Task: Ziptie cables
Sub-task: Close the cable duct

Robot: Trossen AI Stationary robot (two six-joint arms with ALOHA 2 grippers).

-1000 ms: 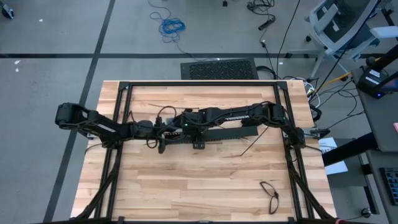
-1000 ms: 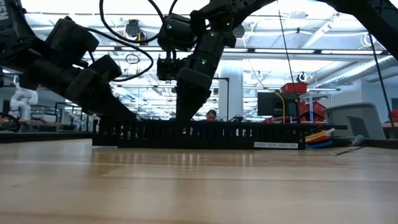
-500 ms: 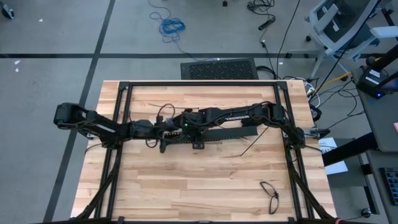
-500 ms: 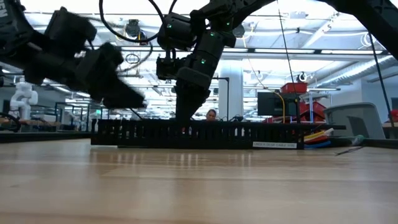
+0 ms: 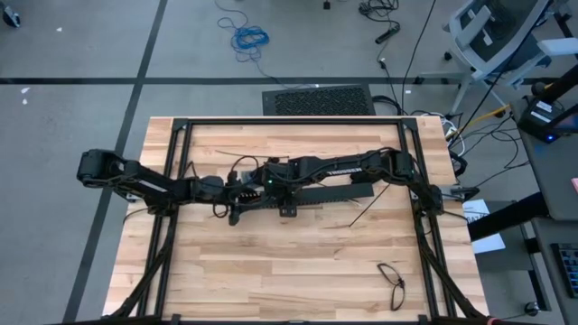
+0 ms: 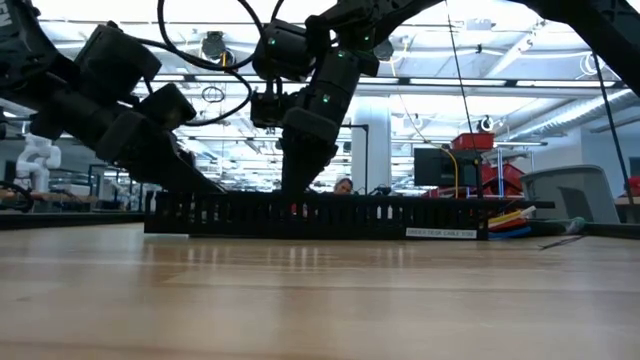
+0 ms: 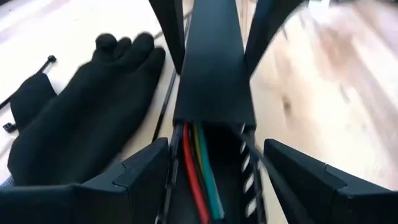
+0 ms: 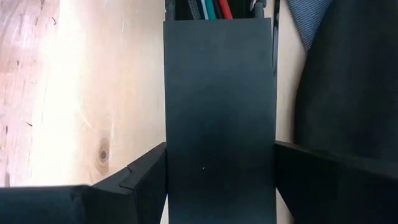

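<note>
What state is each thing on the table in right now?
Duct: lying flat, partly lidded.
Lid: on the duct, clamped by right gripper.
Cables: lying inside the duct's uncovered end.
Left gripper: part open around the duct.
Glove: lying limp beside the duct.

From above, both arms cover the duct's [image 5: 312,197] left end and the cables, which run out of the left wrist view's edge [image 7: 198,174], where the table [image 7: 323,87] blurs, and the glove [image 7: 74,124] is cut off
</note>
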